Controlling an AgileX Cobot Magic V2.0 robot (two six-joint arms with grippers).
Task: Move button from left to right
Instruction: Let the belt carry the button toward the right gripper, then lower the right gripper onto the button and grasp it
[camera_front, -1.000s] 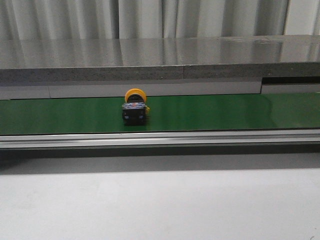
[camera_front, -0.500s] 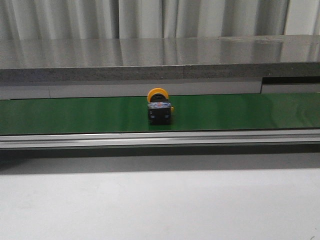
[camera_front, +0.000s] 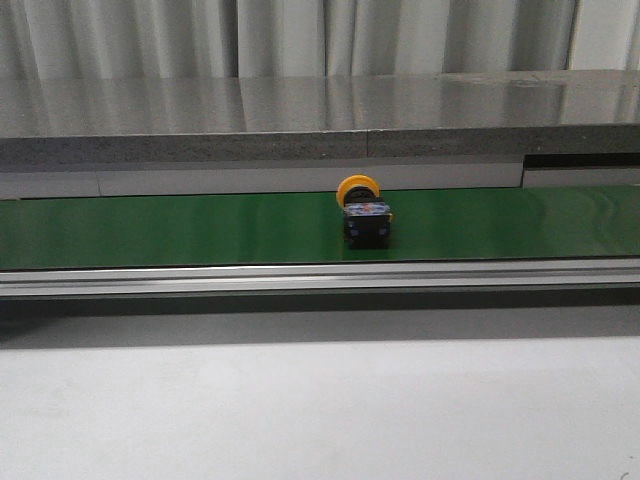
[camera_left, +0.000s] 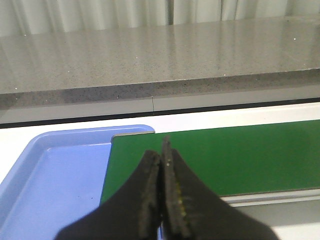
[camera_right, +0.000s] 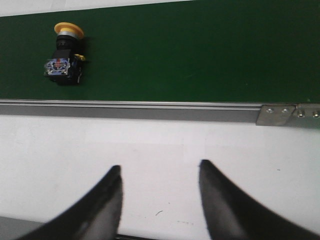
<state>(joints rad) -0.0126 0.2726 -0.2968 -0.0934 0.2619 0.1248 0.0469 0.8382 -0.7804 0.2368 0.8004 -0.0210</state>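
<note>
The button (camera_front: 364, 214), a yellow-orange mushroom cap on a black body with blue and red marks, lies on the green conveyor belt (camera_front: 150, 228) a little right of the middle in the front view. It also shows in the right wrist view (camera_right: 64, 53). My right gripper (camera_right: 159, 171) is open and empty above the white table, short of the belt and to the side of the button. My left gripper (camera_left: 161, 152) is shut and empty above the belt's left end (camera_left: 240, 155). No gripper shows in the front view.
A blue tray (camera_left: 55, 180) lies beside the belt's left end. A metal rail (camera_front: 320, 276) runs along the belt's near edge, with a bracket (camera_right: 278, 115) at the right. A grey stone ledge (camera_front: 320, 120) stands behind the belt. White table (camera_front: 320, 410) lies in front.
The button has travelled to the right along the green belt, from left of the middle to right of it. No gripper has come into the front view.
</note>
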